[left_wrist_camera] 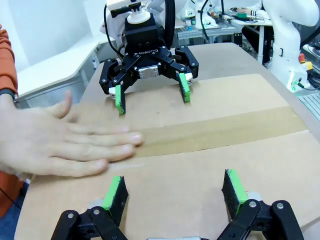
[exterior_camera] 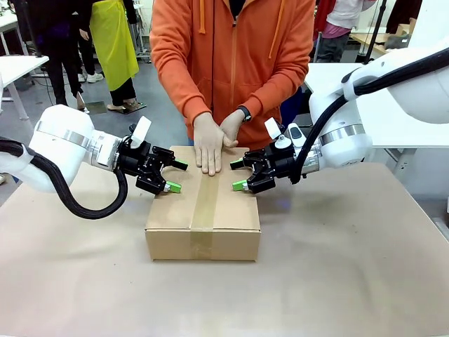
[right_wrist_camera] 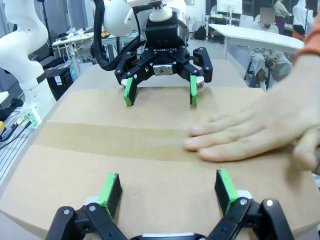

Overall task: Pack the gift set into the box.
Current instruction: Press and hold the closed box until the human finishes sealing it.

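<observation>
The box (exterior_camera: 203, 217) sits in the middle of the table (exterior_camera: 351, 281). Its flaps are shut, and a strip of tape (exterior_camera: 205, 203) runs along the top where they meet. You cannot see inside it.

A person in an orange top stands at the far side. Both hands (exterior_camera: 210, 140) rest on the far part of the lid, one partly over the other, pressing flat on the tape. In the left wrist view, a hand (left_wrist_camera: 60, 142) lies flat on the tape, fingers stretched out. In the right wrist view, a hand (right_wrist_camera: 255, 130) lies on the tape too.

The left gripper (exterior_camera: 172, 175) is over the left side of the box top. Its fingers are spread wide and hold nothing. The green pads (left_wrist_camera: 116, 196) are close above the cardboard or touching it; I cannot tell which.

The right gripper (exterior_camera: 240, 174) is over the right side of the box top. Its fingers are spread wide too and hold nothing.

The two grippers face each other across the tape, with the person's hands between them, farther back.
</observation>
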{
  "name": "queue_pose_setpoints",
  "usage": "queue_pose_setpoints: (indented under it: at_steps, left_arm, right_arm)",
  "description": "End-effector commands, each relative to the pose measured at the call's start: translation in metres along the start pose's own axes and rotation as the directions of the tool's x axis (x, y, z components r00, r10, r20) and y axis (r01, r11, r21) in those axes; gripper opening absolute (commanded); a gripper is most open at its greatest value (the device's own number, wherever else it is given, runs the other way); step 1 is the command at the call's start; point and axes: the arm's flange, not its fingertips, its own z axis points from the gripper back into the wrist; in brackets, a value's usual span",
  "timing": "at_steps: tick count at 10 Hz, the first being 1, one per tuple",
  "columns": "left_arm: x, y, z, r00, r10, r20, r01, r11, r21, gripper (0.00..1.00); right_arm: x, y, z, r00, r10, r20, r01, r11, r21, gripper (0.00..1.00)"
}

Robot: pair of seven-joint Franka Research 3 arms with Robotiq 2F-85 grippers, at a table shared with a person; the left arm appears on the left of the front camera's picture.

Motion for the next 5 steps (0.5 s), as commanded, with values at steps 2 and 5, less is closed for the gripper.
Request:
queue_pose_setpoints:
  at_steps: [2,5]
  left_arm:
    - [-0.0009,-0.0021,-0.0009,1.0,-0.017,0.006,0.017,1.0,0.001,1.0]
    - [-0.0009,-0.0021,-0.0009,1.0,-0.017,0.006,0.017,1.0,0.001,1.0]
  right_arm:
    - [-0.0001,0.001,0.0,1.0,0.0,-0.006,0.0,1.0,-0.003,1.0]
    - [-0.0001,0.001,0.0,1.0,0.0,-0.006,0.0,1.0,-0.003,1.0]
